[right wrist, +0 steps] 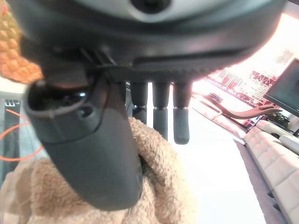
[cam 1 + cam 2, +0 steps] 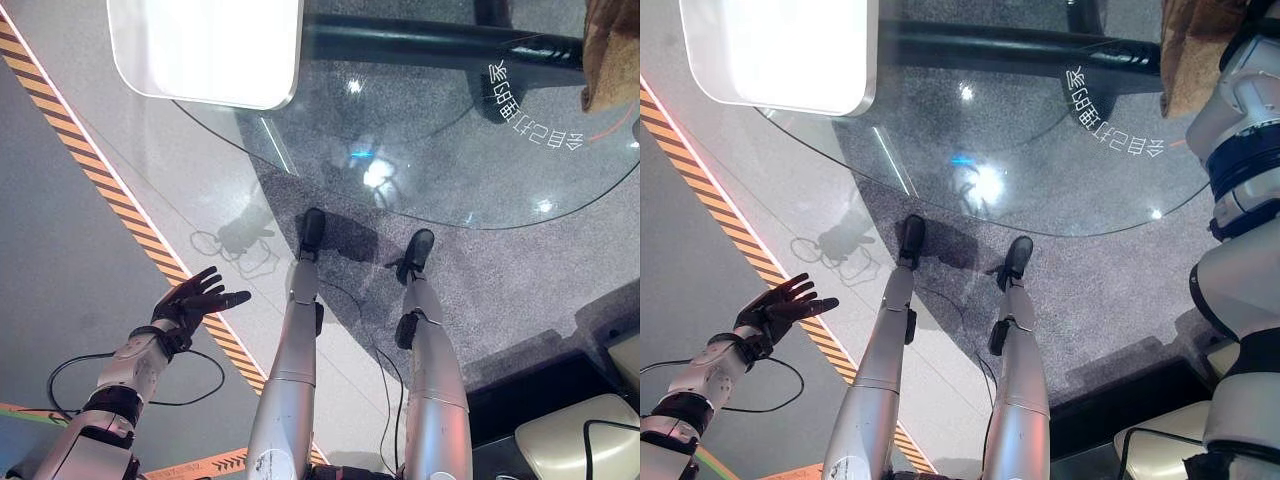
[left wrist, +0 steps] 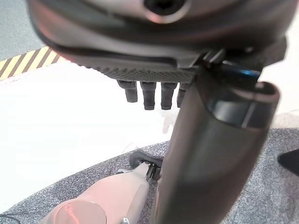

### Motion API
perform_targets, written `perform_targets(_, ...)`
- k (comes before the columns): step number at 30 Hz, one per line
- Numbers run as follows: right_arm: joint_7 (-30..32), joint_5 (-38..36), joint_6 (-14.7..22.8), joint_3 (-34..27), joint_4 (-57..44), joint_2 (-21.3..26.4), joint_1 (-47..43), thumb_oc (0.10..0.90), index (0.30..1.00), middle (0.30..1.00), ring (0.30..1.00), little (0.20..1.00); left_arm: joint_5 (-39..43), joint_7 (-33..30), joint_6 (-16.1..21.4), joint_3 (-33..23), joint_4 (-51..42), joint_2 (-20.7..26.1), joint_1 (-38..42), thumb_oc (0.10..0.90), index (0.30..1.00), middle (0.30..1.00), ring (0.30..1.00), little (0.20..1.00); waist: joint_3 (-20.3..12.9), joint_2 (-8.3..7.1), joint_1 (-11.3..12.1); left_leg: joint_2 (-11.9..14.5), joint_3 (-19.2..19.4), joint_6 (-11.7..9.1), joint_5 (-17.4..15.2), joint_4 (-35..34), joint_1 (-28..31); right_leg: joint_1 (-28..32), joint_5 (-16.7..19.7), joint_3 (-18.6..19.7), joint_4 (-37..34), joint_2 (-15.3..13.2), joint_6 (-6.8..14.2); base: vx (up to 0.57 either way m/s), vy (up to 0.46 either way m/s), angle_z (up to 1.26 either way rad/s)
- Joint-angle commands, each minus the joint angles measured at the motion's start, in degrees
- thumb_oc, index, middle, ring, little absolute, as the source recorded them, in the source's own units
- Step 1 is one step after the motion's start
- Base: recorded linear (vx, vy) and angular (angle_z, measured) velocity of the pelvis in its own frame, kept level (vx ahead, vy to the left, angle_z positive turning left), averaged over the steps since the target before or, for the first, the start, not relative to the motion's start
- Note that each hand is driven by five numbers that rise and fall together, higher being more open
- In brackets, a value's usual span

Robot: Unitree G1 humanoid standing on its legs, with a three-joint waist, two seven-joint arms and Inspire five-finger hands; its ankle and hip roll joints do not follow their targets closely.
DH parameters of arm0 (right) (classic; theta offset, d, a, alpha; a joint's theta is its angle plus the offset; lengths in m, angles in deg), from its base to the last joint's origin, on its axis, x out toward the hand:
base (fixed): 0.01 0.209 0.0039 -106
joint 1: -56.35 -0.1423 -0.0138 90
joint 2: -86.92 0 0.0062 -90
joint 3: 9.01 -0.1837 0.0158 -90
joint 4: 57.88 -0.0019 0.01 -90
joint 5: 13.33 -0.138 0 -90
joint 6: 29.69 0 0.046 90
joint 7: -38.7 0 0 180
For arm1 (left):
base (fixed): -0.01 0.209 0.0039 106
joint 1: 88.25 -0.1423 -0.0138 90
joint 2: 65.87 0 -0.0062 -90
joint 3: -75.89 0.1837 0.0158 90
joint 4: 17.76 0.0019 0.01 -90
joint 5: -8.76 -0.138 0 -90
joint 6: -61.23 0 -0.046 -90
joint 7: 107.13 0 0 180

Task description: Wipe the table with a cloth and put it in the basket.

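A round glass table (image 2: 450, 160) spread before us, its black base (image 2: 420, 42) showing through the top, with a white rectangular slab (image 2: 205, 48) lying over its far left edge and grey speckled carpet (image 2: 520, 280) under it. A yellow-and-black hazard stripe (image 2: 110, 190) ran along the floor to our left, and cream cushioned seats (image 2: 570, 440) sat at the lower right, near the carpet's edge. Nothing lay on the glass between us and the cloth. Our left hand (image 2: 192, 303) hung out over the floor beside the stripe, well apart from the table, its fingers pointing down, straight and fanned, holding nothing; its wrist view showed the fingertips (image 3: 149, 95) in a loose row above the bright floor. Our right arm reached forward over the table's far right edge, where the tan fluffy cloth (image 2: 1195, 50) rested. In the right wrist view our right hand (image 1: 93, 135) sat directly on the cloth (image 1: 159, 177), the thumb lying across the pile and the fingers (image 1: 180, 121) extending straight past it, the fabric gripped between them. An orange honeycomb-patterned thing (image 1: 16, 51) showed just beyond that hand.
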Motion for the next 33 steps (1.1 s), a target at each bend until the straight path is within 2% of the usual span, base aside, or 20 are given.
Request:
perform_targets(1,6.5,2.3,1.1,4.2,-0.2,6.2,-7.2,0.100,0.300,0.300,0.300,0.200,1.5,-0.4,-0.3,-1.0,4.0,1.0,-1.8,0.800,0.900,0.900,0.900,0.900,-0.4,1.02,0.9,-3.5,3.3,5.7,-4.8,1.4,1.8,2.7,-4.9,-3.0,3.1,2.3,0.0,0.00,0.000,0.00)
perform_targets(8,6.1,4.7,6.2,7.0,-6.6,2.2,-10.1,0.100,0.300,0.300,0.300,0.200,0.9,-1.1,0.5,-0.6,3.3,-0.3,-2.4,0.800,0.900,0.900,0.900,0.900,-0.4,1.32,2.1,-4.0,3.0,5.8,-4.8,1.4,1.8,3.0,-5.5,-3.8,3.3,1.9,-0.1,0.00,0.005,0.00)
perform_targets(16,4.4,7.9,6.5,7.9,-15.3,-3.0,-10.5,0.100,0.300,0.300,0.300,0.200,-1.1,-0.9,1.1,-0.6,2.7,-1.6,-2.9,0.800,0.900,0.900,0.900,0.900,-0.4,1.19,3.2,-4.2,2.5,5.8,-5.0,1.4,2.0,3.4,-6.1,-4.7,3.4,1.7,-0.2,0.00,0.000,0.00)
perform_targets(22,1.5,12.2,6.7,6.5,-22.1,-7.5,-9.4,0.100,0.300,0.300,0.300,0.200,-3.4,-1.9,2.3,0.2,2.3,-4.6,-3.8,0.800,0.900,0.900,0.900,0.900,-0.4,1.22,4.0,-4.5,2.3,5.8,-5.1,1.2,1.9,3.5,-6.3,-5.1,3.2,1.7,0.0,0.00,0.000,0.00)
perform_targets(27,-2.9,15.5,6.1,5.7,-30.4,-8.7,-7.9,0.100,0.300,0.300,0.300,0.200,-5.4,-1.5,3.7,1.1,1.0,-6.2,-4.5,0.800,0.900,0.900,0.900,0.900,-0.4,0.63,4.1,-4.6,2.2,5.9,-5.0,1.1,1.6,3.4,-6.3,-5.2,3.0,2.0,0.2,0.00,-0.011,0.01)
perform_targets(33,-6.0,18.2,6.2,4.6,-35.9,-10.4,-6.1,0.100,0.300,0.300,0.300,0.200,-5.8,-3.0,4.1,1.3,0.5,-6.8,-4.1,0.800,0.900,0.900,0.900,0.900,-0.4,0.23,4.1,-4.7,2.2,6.0,-5.1,1.1,1.2,3.2,-6.1,-5.3,2.8,2.2,0.5,0.00,-0.003,0.01)
